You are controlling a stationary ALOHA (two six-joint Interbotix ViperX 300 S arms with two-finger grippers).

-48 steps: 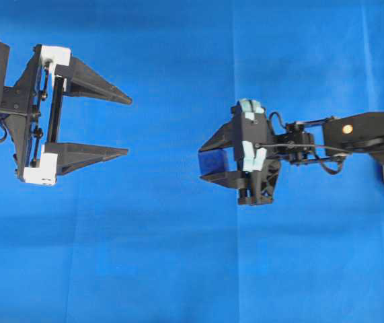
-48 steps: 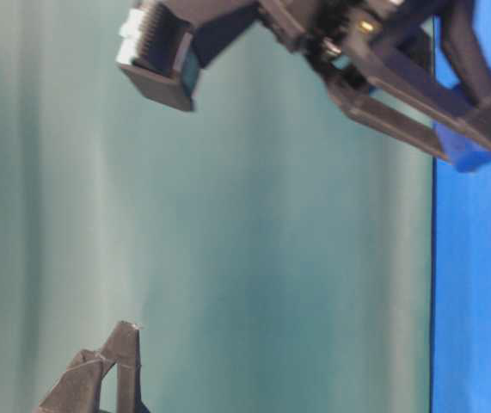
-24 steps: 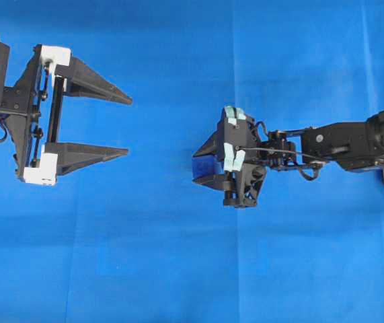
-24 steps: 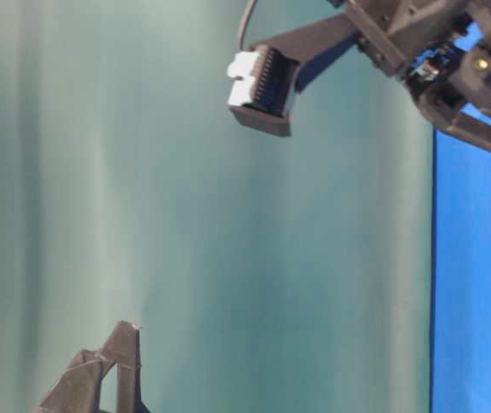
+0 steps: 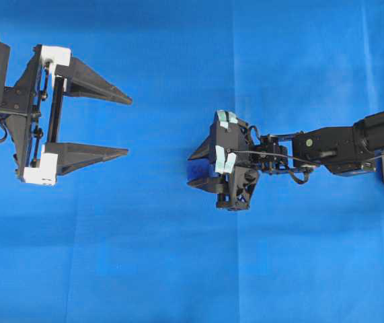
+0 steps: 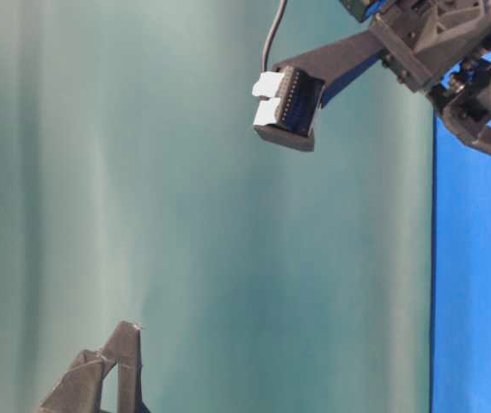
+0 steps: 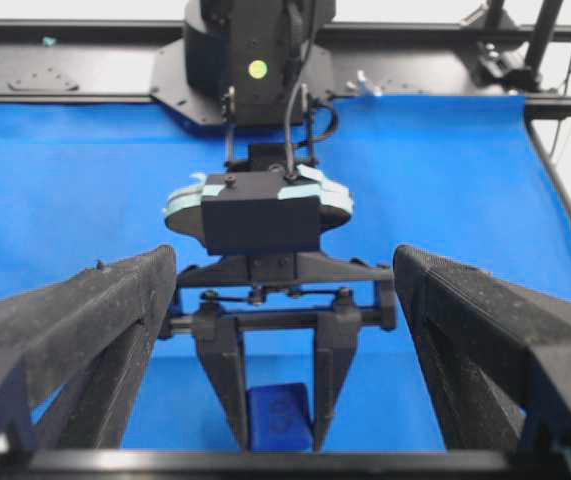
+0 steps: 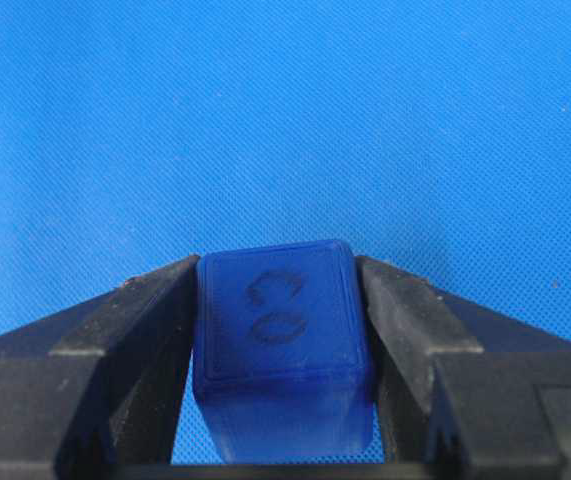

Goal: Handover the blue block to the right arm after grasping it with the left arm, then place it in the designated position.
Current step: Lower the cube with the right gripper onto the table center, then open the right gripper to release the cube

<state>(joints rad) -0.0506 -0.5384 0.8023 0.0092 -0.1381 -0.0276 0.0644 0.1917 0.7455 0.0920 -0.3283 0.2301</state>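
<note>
Block (image 8: 280,340): dark navy cube, rounded edges, faint curled mark on the face turned to the right wrist view; clamped between the right gripper's two fingers, one finger flat against each side.
Block position: above the cloth (image 5: 178,269), right of centre in the overhead view (image 5: 197,172); seen low between the right fingers in the left wrist view (image 7: 279,417). Contact with the cloth: cannot tell.
Right gripper (image 5: 202,168): clenched on the block; tips aimed toward the left side of the overhead view and tilted downward; pale tape strips on the body.
Right fingers (image 8: 405,310): black, pressed to the block's left and right faces.
Right arm (image 5: 333,142): black, reaching in from the right edge of the overhead view.
Left gripper (image 5: 114,126): released, fingers spread wide, nothing between them; white brackets at the rail ends; tips aimed at the right gripper, well apart from it.
Left fingers (image 7: 75,330): black, rough-surfaced, framing the right gripper in the left wrist view.
Cloth: bright blue, covering the work surface, faint fold lines.
Table-level view: part of the right gripper (image 6: 451,52) at top right, one black fingertip (image 6: 120,361) at bottom left.
</note>
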